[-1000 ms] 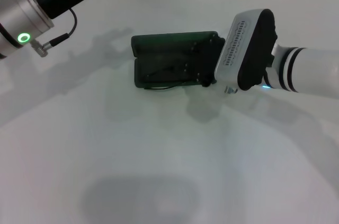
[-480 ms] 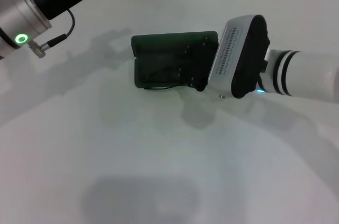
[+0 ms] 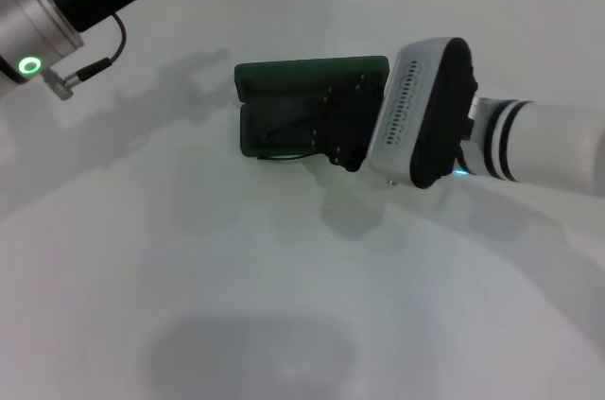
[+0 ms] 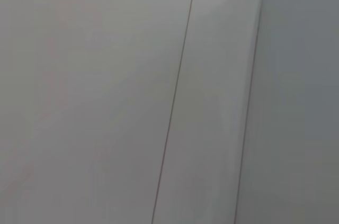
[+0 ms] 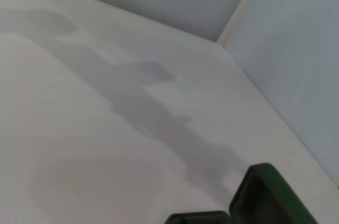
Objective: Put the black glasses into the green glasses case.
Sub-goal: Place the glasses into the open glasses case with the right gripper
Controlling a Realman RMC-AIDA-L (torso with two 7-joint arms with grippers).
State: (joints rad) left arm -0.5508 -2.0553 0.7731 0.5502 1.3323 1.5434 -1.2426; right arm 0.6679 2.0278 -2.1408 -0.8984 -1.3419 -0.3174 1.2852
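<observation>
The green glasses case [image 3: 304, 78] lies open in the middle of the white table, one half behind the other. Thin dark lines of the black glasses [image 3: 284, 128] show inside its nearer half, and a slim black curve pokes out past the case's near edge. My right gripper [image 3: 344, 131] reaches in from the right and hovers over the right end of the case, hiding that end. A rounded green corner of the case [image 5: 270, 192] also shows in the right wrist view. My left arm [image 3: 57, 12] is raised at the far left, with its gripper out of view.
The white table [image 3: 284, 277] spreads around the case, and a pale wall runs along its far edge. The left wrist view shows only plain wall panels [image 4: 106, 97]. The right arm's shadow falls just in front of the case.
My right gripper has slid left and a little nearer, covering more of the case's right end. The left arm has drifted slightly left.
</observation>
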